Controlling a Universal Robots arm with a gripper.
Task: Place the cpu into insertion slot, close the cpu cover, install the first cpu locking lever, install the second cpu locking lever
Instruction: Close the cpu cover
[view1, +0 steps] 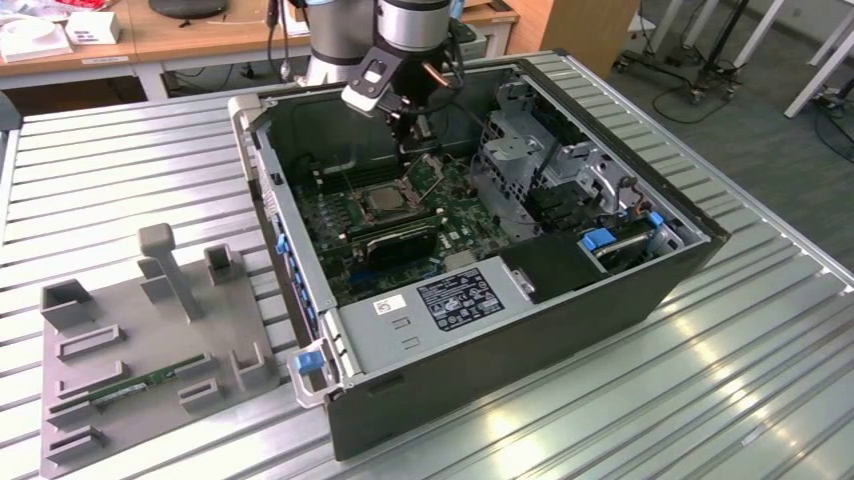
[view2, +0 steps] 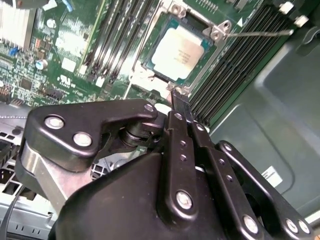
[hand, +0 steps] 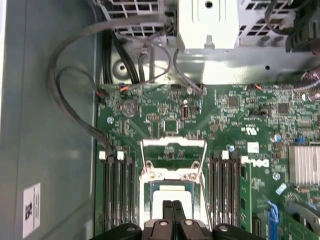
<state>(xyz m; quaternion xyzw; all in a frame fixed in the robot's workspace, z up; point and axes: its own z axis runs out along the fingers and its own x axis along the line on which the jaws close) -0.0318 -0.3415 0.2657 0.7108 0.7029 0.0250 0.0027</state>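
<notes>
Ribbed metal table (view1: 747, 350) carries everything, with wooden desks (view1: 174, 35) behind it. At the exterior view's left sits a grey fixture tray (view1: 80, 400) with a green memory stick (view1: 134, 385) lying in one of its slots. Just to its right stands the open computer case (view1: 534, 330), and I reach down into its far end. My claw (view1: 411, 128) hangs above the green motherboard (view1: 327, 200), a little beyond the insertion slot (view1: 380, 205). In the second wrist view my claw (view2: 176, 95) is pinched tight, fingers pressed flat together with nothing between them, the tip at a corner of the slot; whether it touches I cannot tell. The cpu (view2: 177, 52) lies flat in that slot, its pale face bare, and a thin locking lever (view2: 260, 34) sticks out sideways. In the first wrist view the cpu cover (hand: 172, 143) appears tipped up off the slot, with board showing through its cut-out. At the exterior view's right is the silvery drive cage (view1: 514, 150)
</notes>
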